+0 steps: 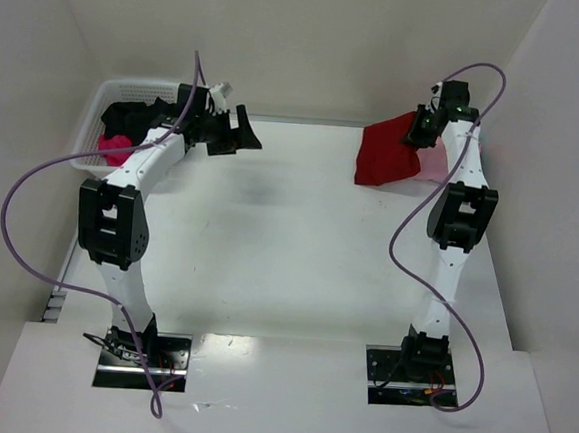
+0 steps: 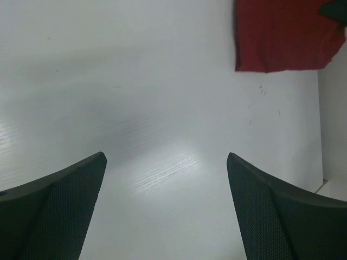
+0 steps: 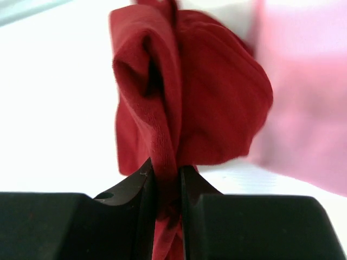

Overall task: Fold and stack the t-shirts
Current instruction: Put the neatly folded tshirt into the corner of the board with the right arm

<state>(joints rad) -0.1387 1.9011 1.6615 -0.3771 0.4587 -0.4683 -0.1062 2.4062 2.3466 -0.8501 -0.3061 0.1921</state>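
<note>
A dark red t-shirt (image 1: pixel 387 156) hangs bunched at the table's far right, partly over a light pink t-shirt (image 1: pixel 432 165) lying flat beneath it. My right gripper (image 1: pixel 424 129) is shut on a fold of the dark red t-shirt (image 3: pixel 184 108), the cloth pinched between its fingers (image 3: pixel 142 184); the pink t-shirt (image 3: pixel 309 108) shows blurred to the right. My left gripper (image 1: pixel 244 133) stands open above the bare table near the basket, nothing between its fingertips (image 2: pixel 81 184). The left wrist view shows the dark red t-shirt (image 2: pixel 282 35) at its top right.
A white mesh basket (image 1: pixel 103 102) stands at the far left and holds a black t-shirt (image 1: pixel 132 116) and a magenta t-shirt (image 1: pixel 112 147). White walls close in the table (image 1: pixel 288 236) on the left, back and right.
</note>
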